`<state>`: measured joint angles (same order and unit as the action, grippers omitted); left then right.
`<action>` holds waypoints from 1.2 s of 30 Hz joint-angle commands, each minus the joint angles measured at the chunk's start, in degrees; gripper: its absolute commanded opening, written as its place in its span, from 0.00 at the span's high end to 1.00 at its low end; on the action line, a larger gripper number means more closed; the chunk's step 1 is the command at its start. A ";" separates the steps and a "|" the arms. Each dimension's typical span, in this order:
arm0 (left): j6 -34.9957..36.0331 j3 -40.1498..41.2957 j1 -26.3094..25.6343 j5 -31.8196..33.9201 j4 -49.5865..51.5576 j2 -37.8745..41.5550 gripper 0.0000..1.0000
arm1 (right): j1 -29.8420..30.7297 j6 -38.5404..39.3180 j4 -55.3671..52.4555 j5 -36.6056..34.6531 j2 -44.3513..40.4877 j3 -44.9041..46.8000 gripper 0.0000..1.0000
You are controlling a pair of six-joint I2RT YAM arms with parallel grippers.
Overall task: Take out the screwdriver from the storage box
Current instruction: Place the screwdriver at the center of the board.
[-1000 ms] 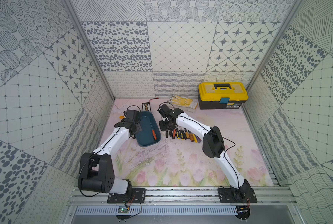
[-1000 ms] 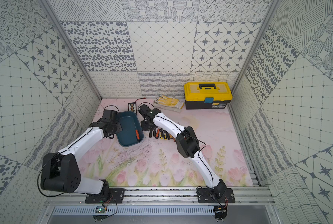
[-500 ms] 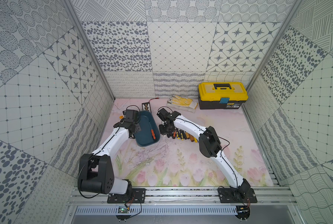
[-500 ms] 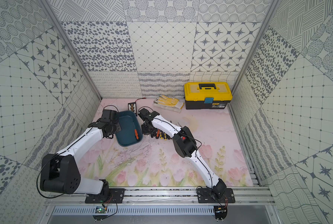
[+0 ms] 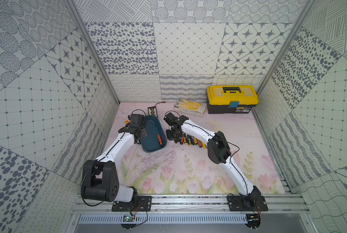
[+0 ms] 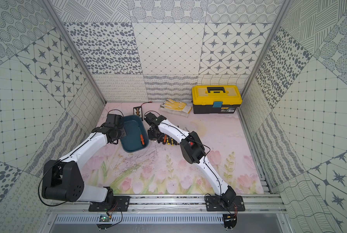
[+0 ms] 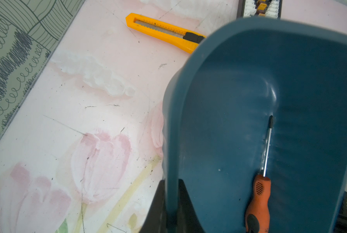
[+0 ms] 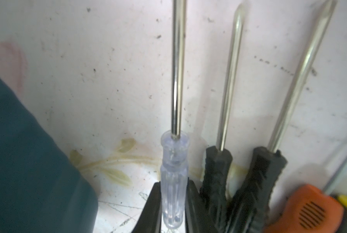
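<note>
- The orange-handled screwdriver (image 5: 159,139) is lying flat on the floor of the storage box (image 5: 153,146). It is sitting close along the long wall that is facing the right arm, as both top views are showing (image 6: 142,139).
- Its long axis is running parallel to the box's own long axis. The handle is pointing toward the near end, by the robot bases, and the bare shaft is reaching toward the far end.
- In the left wrist view the screwdriver (image 7: 258,201) is pointing away from the camera, its dark tip stopping just short of the box's rounded far corner.
- The left gripper (image 7: 171,209) is clamping the box's other long wall, with one of its fingers (image 7: 158,203) outside the wall and the other inside.
- The right gripper (image 8: 172,209) is pinching a clear-handled screwdriver (image 8: 173,181) by the handle, just outside the box. The shaft is pointing straight away from the gripper, over the floral mat (image 8: 108,80).
- That shaft is running nearly parallel to the black-handled screwdrivers (image 8: 217,171) just beside it, at the box end of the row of screwdrivers (image 5: 189,140).
- A yellow utility knife (image 7: 164,32) is lying on the mat beyond the box's far corner.
- The yellow-lidded toolbox (image 5: 232,98) and the work gloves (image 5: 189,106) are sitting against the back wall, well apart from both arms.
</note>
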<state>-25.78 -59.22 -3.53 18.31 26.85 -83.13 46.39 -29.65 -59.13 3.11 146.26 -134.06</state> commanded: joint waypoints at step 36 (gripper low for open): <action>-0.48 -1.14 0.48 -1.52 -0.48 0.08 1.00 | -0.06 3.08 -1.19 -2.99 -6.08 -3.25 0.67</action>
<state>-25.78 -59.22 -3.53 18.13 26.85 -83.13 46.41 -28.10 -60.47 1.87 144.68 -135.13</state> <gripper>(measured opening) 0.118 0.324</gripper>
